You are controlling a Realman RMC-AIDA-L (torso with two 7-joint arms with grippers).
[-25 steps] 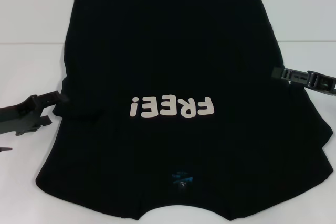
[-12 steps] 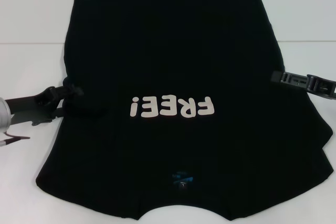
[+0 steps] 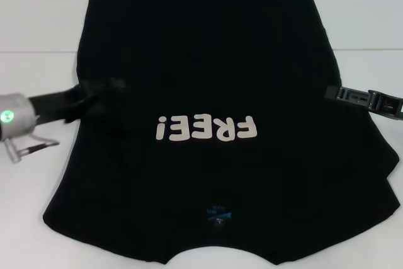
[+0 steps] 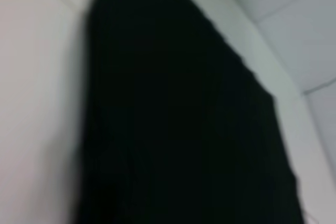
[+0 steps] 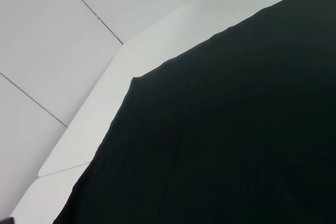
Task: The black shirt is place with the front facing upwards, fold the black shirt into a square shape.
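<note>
The black shirt lies flat on the white table, front up. Its pale "FREE!" lettering and blue neck label are on my side. My left gripper reaches in over the shirt's left side and is open, holding nothing. My right gripper rests at the shirt's right edge. The left wrist view and the right wrist view show black fabric and the white table beside it.
The white table shows bare on both sides of the shirt and beyond its far hem. A seam line crosses the table surface at the left.
My left gripper has moved right from the shirt's left edge onto the shirt. The right gripper has not moved.
</note>
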